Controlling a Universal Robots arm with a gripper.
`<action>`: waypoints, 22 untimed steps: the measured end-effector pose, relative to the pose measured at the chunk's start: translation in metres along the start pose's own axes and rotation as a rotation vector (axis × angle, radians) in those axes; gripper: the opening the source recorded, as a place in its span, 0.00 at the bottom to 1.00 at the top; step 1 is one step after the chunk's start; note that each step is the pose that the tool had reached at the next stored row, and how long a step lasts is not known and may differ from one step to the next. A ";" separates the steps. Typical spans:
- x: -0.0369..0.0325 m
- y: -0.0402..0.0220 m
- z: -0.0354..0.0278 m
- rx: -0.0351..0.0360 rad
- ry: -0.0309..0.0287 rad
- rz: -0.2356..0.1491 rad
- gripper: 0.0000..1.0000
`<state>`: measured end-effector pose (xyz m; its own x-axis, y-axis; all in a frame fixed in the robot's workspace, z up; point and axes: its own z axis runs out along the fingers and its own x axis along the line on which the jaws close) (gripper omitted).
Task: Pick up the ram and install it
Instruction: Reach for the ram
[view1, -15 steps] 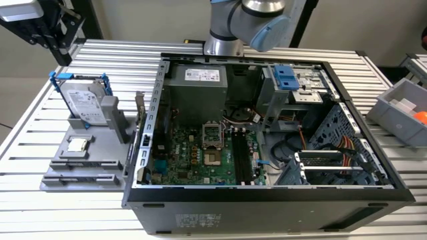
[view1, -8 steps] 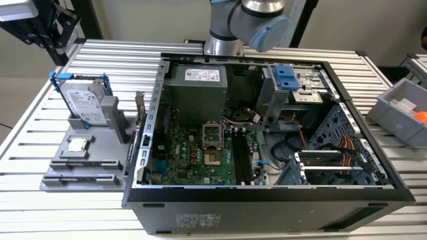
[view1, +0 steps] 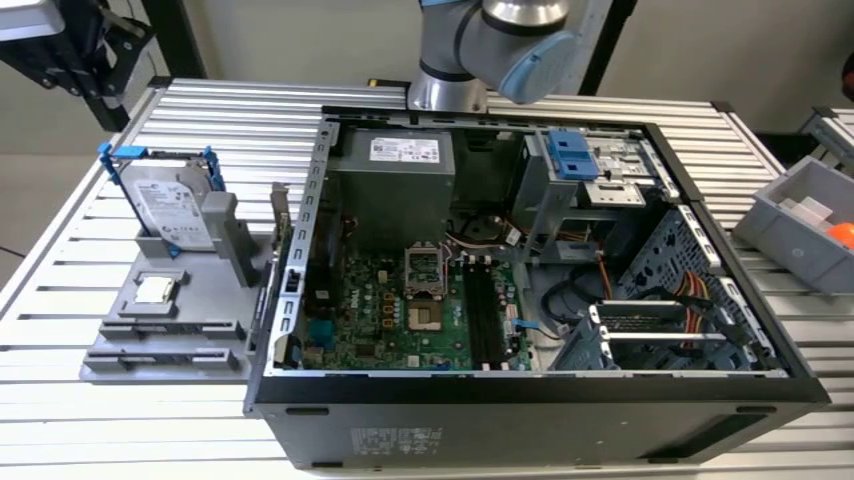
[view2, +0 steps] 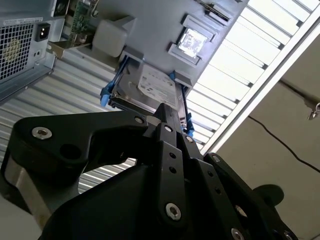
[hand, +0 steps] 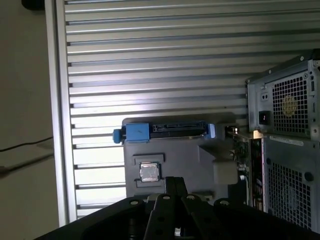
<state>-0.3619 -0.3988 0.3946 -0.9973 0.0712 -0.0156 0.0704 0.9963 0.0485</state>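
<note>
Hand (hand: 175, 182): fingers together with nothing between them, as we read both wrist views. In the exterior view it hangs high at the upper left corner, over the slatted worktop (view1: 227, 120).

Count below it:
- one grey fixture (view1: 200, 305)
- one hard drive (view1: 171, 205), upright in a blue bracket on the fixture
- one CPU chip (view1: 158, 290), also on the fixture
- two rams (view1: 160, 353), which we read as the thin dark strips on edge, each between two clips, side by side at the fixture's end farthest from the drive; colour not resolved

The rams lie well apart from the hand, and the chip sits between them and the drive.

One green card (hand: 245, 160) stands on edge between the fixture and the one open computer case (view1: 534, 395). Open slats lie along the fixture's other sides. The worktop's edge runs near on the exterior view's left. One grey bin (view1: 787, 215) sits well apart on the exterior view's right.
</note>
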 end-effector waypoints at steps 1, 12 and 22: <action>0.0009 -0.0001 0.0000 0.0000 0.0000 0.000 0.00; 0.0043 -0.0004 -0.0001 0.0000 0.0000 0.000 0.00; -0.0003 -0.0087 -0.0004 0.0001 0.0017 0.000 0.00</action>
<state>-0.3622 -0.4075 0.3946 -0.9974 0.0711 -0.0139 0.0703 0.9963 0.0484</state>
